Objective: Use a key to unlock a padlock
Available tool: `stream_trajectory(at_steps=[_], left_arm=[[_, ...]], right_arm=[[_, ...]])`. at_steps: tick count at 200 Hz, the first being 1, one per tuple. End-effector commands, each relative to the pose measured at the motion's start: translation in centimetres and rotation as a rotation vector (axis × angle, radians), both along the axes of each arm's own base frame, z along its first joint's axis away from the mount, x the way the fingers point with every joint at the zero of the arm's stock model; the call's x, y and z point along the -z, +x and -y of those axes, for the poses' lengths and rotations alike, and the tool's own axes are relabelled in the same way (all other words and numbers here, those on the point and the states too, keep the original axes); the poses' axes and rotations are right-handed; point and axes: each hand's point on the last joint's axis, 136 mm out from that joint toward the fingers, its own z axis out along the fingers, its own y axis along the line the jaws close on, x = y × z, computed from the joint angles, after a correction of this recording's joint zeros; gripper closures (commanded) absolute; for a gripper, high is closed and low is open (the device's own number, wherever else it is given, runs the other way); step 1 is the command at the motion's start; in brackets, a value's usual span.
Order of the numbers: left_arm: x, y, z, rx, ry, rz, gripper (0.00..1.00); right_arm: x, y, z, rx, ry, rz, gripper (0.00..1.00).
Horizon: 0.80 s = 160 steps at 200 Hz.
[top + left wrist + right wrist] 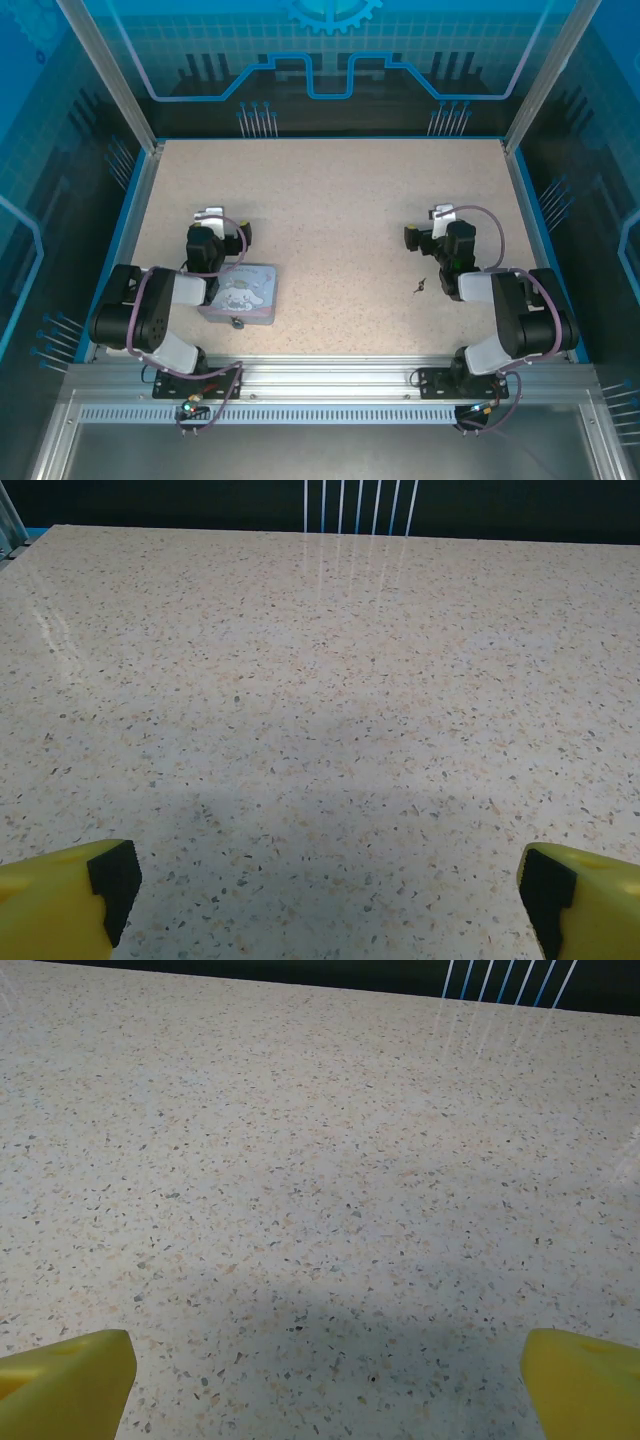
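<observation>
— Yellow fingers (60, 895) of the left gripper (325, 885) are spread wide, nothing held; the right gripper (325, 1380) is likewise wide and empty. Why so?
— Readiness is judged: nothing is grasped yet. From above, the key (420, 287) is found on the table (330, 200) just beside the right arm (500, 300), the padlock (237, 322) at the near edge of the tin (250, 290); from the wrists, the empty gaps are made plain.

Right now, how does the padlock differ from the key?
The padlock sits at the near edge of the tin by the left arm; the key lies on bare table beside the right arm. The padlock looks stubby, the key thin. Both are tiny, dark and ungripped.
</observation>
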Motion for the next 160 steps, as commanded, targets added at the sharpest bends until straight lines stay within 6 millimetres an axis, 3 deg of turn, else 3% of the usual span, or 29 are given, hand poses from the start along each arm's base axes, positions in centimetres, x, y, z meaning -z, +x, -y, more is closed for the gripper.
stream_trajectory(at_steps=[1,160], left_arm=[[-0.55,0.59,0.05,0.004,0.002,0.012,0.01],[-0.41,0.73,-0.44,0.010,-0.042,-0.002,0.01]], right_arm=[[-0.91,0.63,0.19,-0.008,-0.008,0.026,0.00],[-0.93,0.61,0.30,-0.013,0.010,0.025,0.00]])
